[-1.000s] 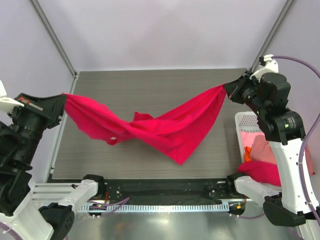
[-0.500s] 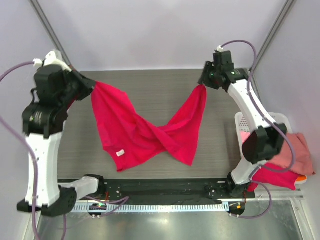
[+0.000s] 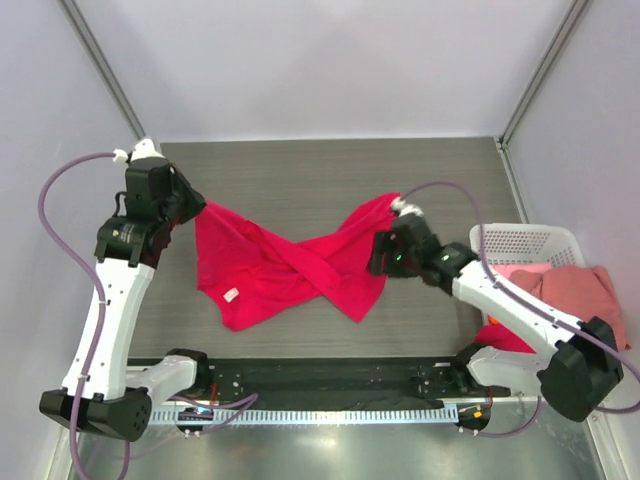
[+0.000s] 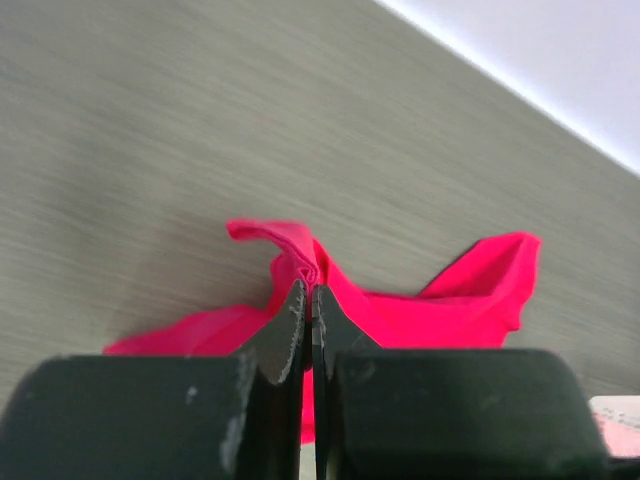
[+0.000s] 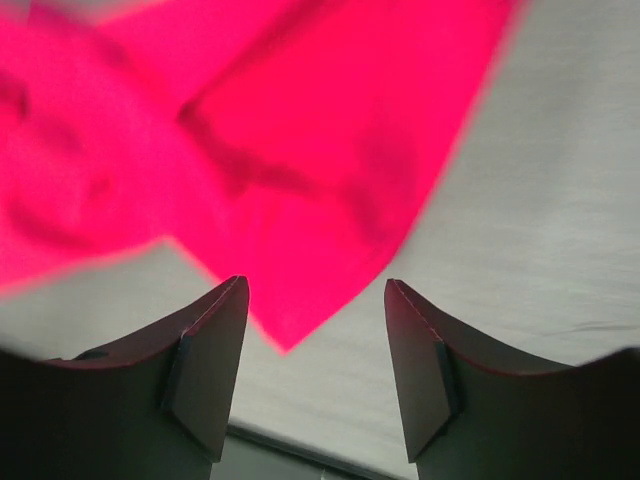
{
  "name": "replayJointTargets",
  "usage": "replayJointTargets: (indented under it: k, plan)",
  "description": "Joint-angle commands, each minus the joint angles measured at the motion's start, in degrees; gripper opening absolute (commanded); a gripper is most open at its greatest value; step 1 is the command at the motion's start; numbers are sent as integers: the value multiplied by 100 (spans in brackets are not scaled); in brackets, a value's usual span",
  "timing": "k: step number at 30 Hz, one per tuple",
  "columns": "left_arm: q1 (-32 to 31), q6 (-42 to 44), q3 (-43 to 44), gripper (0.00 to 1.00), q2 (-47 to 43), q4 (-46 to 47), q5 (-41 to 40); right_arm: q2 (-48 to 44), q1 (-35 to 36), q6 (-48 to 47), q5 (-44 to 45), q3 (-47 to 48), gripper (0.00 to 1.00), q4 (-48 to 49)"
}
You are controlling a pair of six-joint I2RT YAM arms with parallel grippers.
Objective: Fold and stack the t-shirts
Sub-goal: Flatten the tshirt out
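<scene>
A bright crimson t-shirt (image 3: 290, 265) lies twisted across the middle of the table, with a white label showing near its lower left. My left gripper (image 3: 200, 208) is shut on a fold at the shirt's upper left corner; in the left wrist view the jaws (image 4: 308, 292) pinch that bunched cloth (image 4: 400, 305). My right gripper (image 3: 378, 250) hovers over the shirt's right side, open with nothing between its fingers (image 5: 215, 350); the crimson cloth (image 5: 250, 150) lies below and beyond them. A salmon-pink t-shirt (image 3: 570, 290) sits in the basket.
The white perforated basket (image 3: 520, 240) stands at the right edge of the table, pink cloth spilling over its right side and a bit of red cloth (image 3: 503, 342) at its near corner. Bare grey tabletop (image 3: 300, 170) lies behind the shirt.
Both arms swung inward and down, laying the stretched crimson shirt onto the table. The right gripper opened and let go of its corner. The left gripper kept its hold.
</scene>
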Motion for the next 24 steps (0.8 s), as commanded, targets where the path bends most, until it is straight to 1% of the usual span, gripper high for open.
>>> replayJointTargets:
  k: [1,2,3,4,7,8,11,16,18,19,20,23,24]
  plan:
    - [25,-70,-639,0,-192,732,-79,82,1255,573,497,-582,62,415]
    - [25,-62,-754,0,-227,812,-114,161,1519,732,682,-652,62,415]
    - [25,-62,-869,0,-262,796,-166,240,2078,864,867,-740,62,398]
    - [16,-27,-904,0,-306,795,-167,450,2284,1117,1095,-776,62,406]
    - [25,-27,-931,0,-490,839,-158,915,2899,1462,1483,-785,62,337]
    - [16,-1,-931,0,-525,839,-158,1013,2980,1672,1771,-776,62,293]
    - [25,-9,-1088,0,-692,883,-237,1383,3191,1928,1985,-732,61,239]
    - [25,70,-1133,0,-754,848,-421,1892,3297,1858,2283,-574,59,266]
    - [25,79,-1195,0,-798,857,-553,2112,3297,1858,2424,-504,46,214]
    - [25,79,-1230,0,-807,857,-614,2157,3297,1884,2468,-469,37,152]
    - [25,79,-1247,0,-781,840,-719,2174,3297,1902,2477,-460,21,108]
    - [25,158,-1117,0,-667,778,-616,1807,3297,1964,2740,-565,1,99]
    - [25,149,-1107,0,-666,769,-580,1510,3253,1964,2854,-582,1,21]
